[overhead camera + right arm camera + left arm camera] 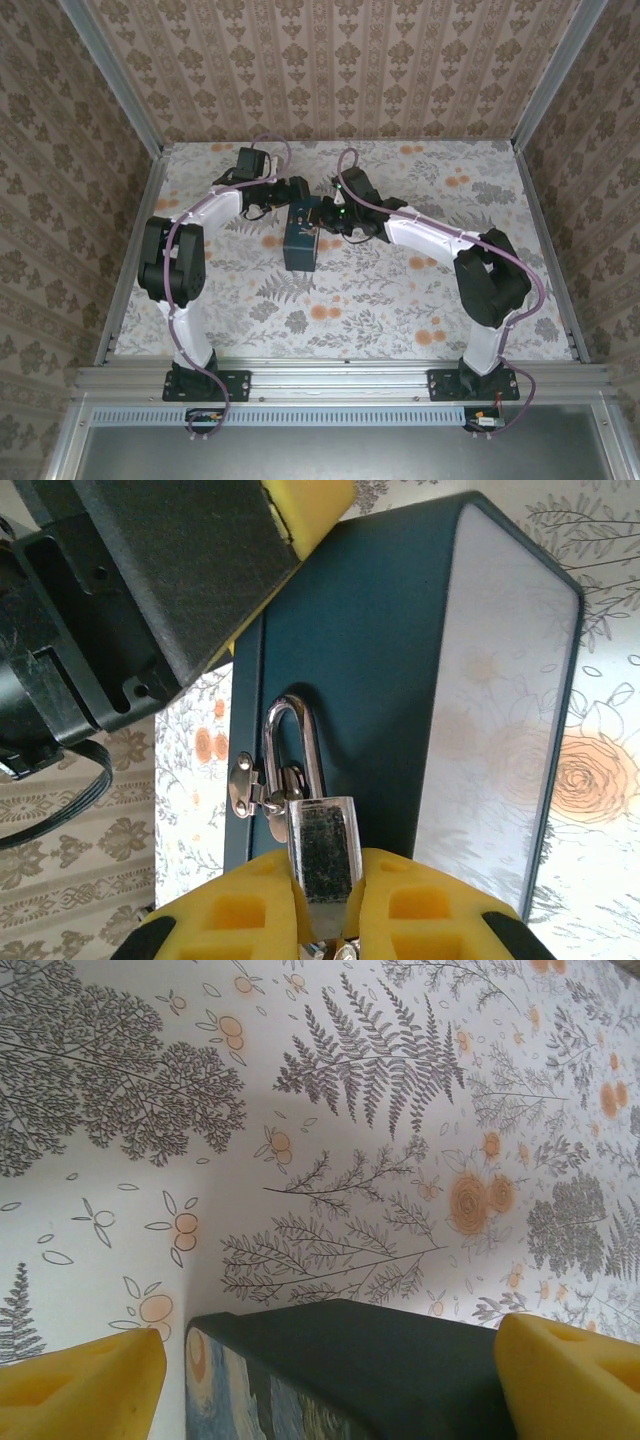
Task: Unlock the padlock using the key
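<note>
A blue swirl-painted tin box [301, 243] stands mid-table between the two arms. The padlock [322, 850], silvery here, hangs by its shackle from the hasp [245, 785] on the box's dark side. My right gripper [325, 885] is shut on the padlock's body, its yellow pads pressed to both sides. My left gripper [330, 1385] stands open astride the box's far end [350, 1360]. A strip of table shows between its left pad [85, 1390] and the box. I cannot make out the key.
The table [400, 290] has a floral cover and is fenced by metal rails and patterned walls. The left arm's black finger [200, 570] crowds the box's upper corner in the right wrist view. Both arms meet over the box at centre.
</note>
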